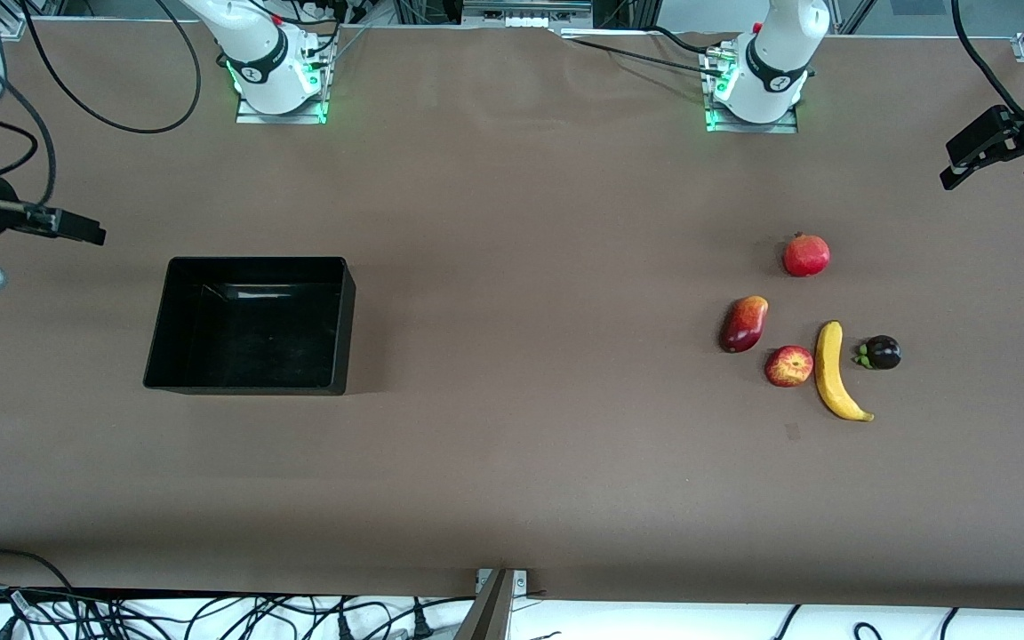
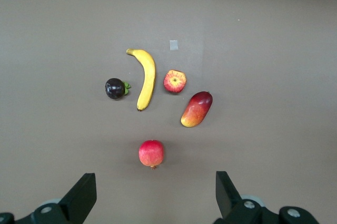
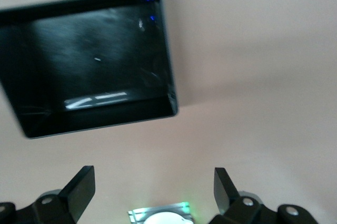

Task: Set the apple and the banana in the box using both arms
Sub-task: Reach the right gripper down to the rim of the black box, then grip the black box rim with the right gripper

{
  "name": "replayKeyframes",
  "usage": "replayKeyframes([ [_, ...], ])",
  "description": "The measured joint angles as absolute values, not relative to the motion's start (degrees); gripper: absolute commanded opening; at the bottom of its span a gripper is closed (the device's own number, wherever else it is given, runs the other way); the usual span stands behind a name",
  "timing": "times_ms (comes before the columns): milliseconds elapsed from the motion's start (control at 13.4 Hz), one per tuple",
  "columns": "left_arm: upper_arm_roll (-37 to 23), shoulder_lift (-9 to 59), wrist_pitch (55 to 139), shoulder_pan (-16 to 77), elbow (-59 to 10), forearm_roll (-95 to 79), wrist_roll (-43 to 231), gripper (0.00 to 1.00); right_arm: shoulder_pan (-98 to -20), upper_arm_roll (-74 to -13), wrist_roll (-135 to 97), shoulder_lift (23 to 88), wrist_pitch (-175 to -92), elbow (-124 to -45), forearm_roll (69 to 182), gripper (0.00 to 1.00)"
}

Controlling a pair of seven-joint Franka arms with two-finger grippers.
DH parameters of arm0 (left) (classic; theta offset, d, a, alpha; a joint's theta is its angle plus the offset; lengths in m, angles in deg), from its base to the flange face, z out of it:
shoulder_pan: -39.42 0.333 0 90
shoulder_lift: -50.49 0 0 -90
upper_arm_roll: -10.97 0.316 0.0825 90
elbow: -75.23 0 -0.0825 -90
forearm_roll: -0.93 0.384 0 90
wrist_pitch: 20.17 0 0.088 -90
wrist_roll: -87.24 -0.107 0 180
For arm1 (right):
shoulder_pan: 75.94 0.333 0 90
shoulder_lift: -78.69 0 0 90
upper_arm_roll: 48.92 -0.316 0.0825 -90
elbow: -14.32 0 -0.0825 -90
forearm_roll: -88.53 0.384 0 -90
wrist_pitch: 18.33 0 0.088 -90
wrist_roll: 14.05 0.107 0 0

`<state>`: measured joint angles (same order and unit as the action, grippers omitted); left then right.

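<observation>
Reaching for the apple [image 1: 788, 366], the left gripper [image 1: 992, 160], fingers apart, should avoid the nearby banana [image 1: 835, 372]; the right gripper [image 1: 68, 225], fingers apart, waits near the box [image 1: 162, 324].

table [image 1: 512, 480] brown; on it: box [image 1: 340, 324]; apple [image 1: 788, 366]; banana [image 1: 832, 371]; 3 other fruits

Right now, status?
Left gripper open above the fruit. Right gripper open over the table by the box. Apple, banana untouched. Box empty.
</observation>
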<state>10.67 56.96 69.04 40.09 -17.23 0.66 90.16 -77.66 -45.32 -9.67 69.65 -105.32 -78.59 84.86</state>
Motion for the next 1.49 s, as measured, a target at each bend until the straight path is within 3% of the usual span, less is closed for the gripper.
replayKeyframes([
  [298, 10.7, 56.8, 69.0, 40.1, -17.2, 0.7, 90.2, 1.0, -78.2, -43.9, -9.9, 66.9, -118.6, -88.0, 83.8, 1.0],
  [744, 10.6, 56.6, 69.0, 40.1, -17.2, 0.7, 90.2, 1.0, -78.2, -42.3, -10.5, 64.2, -149.9, -108.7, 83.8, 0.98],
  [1042, 10.6, 56.6, 69.0, 40.1, -17.2, 0.7, 90.2, 1.0, -78.2, -42.3, -10.5, 61.5, -156.5, -112.4, 83.8, 0.11],
  [1117, 10.6, 56.6, 69.0, 40.1, -17.2, 0.7, 90.2, 1.0, -78.2, -42.3, -10.5, 61.3, -156.5, -112.4, 83.8, 0.0],
  [1489, 10.6, 56.6, 69.0, 40.1, -17.2, 0.7, 90.2, 1.0, -78.2, -42.3, -10.5, 61.3, -156.5, -112.3, 83.8, 0.0],
])
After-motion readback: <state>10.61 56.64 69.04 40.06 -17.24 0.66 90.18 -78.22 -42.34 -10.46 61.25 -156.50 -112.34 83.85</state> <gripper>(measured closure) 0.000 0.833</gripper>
